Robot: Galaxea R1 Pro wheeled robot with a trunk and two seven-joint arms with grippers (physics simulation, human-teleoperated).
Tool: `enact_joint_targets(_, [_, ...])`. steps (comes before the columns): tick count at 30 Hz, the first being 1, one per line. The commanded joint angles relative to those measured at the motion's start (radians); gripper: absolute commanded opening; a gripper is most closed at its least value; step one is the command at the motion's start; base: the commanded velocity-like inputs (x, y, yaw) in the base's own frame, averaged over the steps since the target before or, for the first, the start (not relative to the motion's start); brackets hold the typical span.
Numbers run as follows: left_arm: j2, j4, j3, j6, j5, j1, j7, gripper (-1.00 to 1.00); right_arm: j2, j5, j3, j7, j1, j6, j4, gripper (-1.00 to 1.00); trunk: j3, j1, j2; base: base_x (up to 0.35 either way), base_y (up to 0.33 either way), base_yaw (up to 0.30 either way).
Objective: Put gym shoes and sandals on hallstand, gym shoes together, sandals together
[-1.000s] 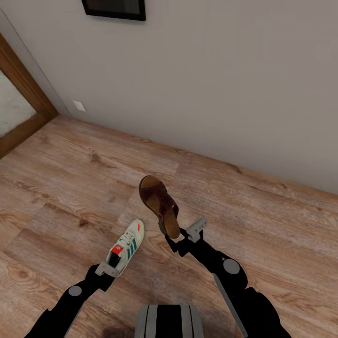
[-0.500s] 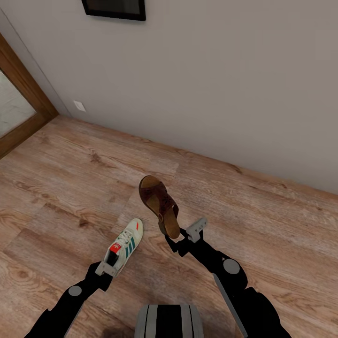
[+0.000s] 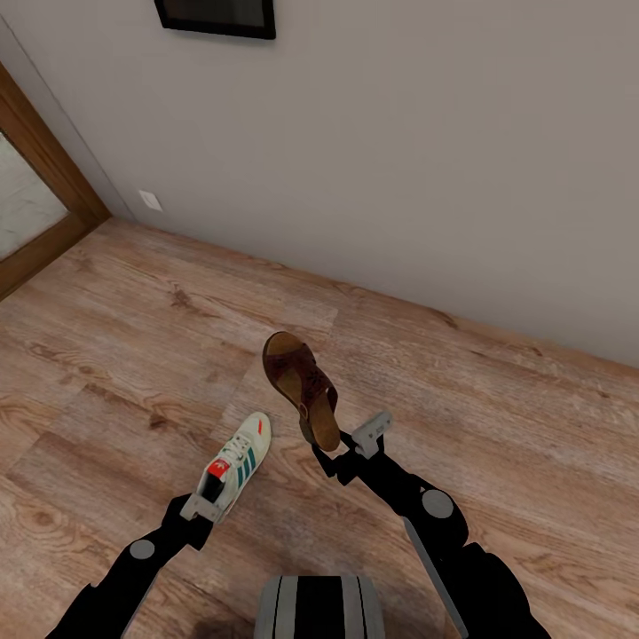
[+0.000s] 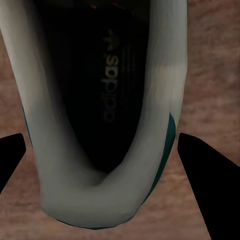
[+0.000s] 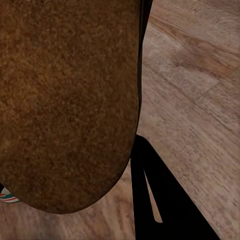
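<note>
- L tool [image 3: 206, 508]: clamped on heel end of the white low-top gym shoe w/ green side stripes, red tongue label & white laces [image 3: 238, 463]. Shoe's toe points away from robot, twd the wall.
- L wrist view: looks down into the dark opening of the shoe [image 4: 107, 105], printed brand name on the insole, white collar & a bit of teal heel; one dark finger [image 4: 210, 180] either side of the heel.
- Can't tell for sure whether the sneaker's sole is touching the light brown wood-grain plank floor [image 3: 133, 355] or raised just off it.
- R tool [image 3: 342, 453]: holding the dark reddish-brown leather open-toe sandal w/ wide patterned strap & tan footbed [image 3: 303, 389] by its heel end; sandal up off the floor, tilted, toe twd the wall.
- R wrist view: tan-brown sandal footbed [image 5: 65, 95] very close to cam, one black finger [image 5: 155, 200] beside it, floor planks behind.
- Sandal & sneaker near each other, not touching; sandal further from robot & to the R.
- Surroundings: plain grey wall [image 3: 399, 160], dark-framed picture [image 3: 216, 16] at its top, small white wall socket [image 3: 150, 201] low down, wood-framed door w/ pale panel [image 3: 31, 195] on the L.
- Grey-black robot trunk [image 3: 321, 607] at the lower edge btwn the arms.
</note>
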Motion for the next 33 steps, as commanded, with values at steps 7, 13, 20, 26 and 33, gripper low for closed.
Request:
enact_joint_targets(7, [0.0,-0.007,0.0,0.001,-0.007,0.0,-0.005,-1.0,0.0,0.001,0.0,0.003,0.0,0.007,-0.002,-1.0,-0.001,0.0,0.0,0.0,0.0,0.0])
enact_joint_targets(13, [0.001,-0.009,0.0,0.004,-0.007,0.0,-0.005,-1.0,0.0,0.001,0.0,0.003,0.0,0.007,-0.001,-1.0,0.011,-0.002,0.0,0.0,0.0,0.0])
enact_joint_targets(20, [0.001,-0.011,0.0,0.016,-0.007,-0.001,-0.004,-1.0,0.0,0.001,0.0,0.003,0.0,0.007,0.0,-1.0,0.038,-0.005,0.002,0.0,0.0,0.0])
enact_joint_targets(26, [0.002,-0.011,0.005,0.018,-0.004,-0.004,-0.004,-1.0,0.0,0.001,0.0,0.003,0.0,0.007,-0.001,-1.0,0.061,-0.007,0.003,0.0,0.0,0.0])
enact_joint_targets(33, [0.004,-0.011,0.082,0.019,-0.002,-0.009,-0.006,-1.0,-0.002,0.003,-0.007,0.0,0.0,0.007,0.0,-1.0,0.088,-0.011,0.005,0.0,0.0,0.0])
